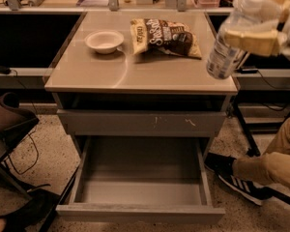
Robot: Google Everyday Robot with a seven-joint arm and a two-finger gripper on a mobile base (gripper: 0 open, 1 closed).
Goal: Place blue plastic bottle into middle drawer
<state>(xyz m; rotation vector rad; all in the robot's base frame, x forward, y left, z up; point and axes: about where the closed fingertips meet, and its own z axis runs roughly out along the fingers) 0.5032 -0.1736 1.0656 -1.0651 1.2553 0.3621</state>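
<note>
The blue plastic bottle, clear with a white cap, hangs tilted above the right front corner of the cabinet top. My gripper is at the upper right and is shut on the bottle's upper body, with one beige finger across its front. The middle drawer is pulled out low at the front, below and left of the bottle. Its deep grey tray holds nothing.
A brown snack bag and a white bowl lie on the cabinet top. A shut drawer front with pale scratches sits above the open one. A person's leg and shoe are at the right, and a chair at the left.
</note>
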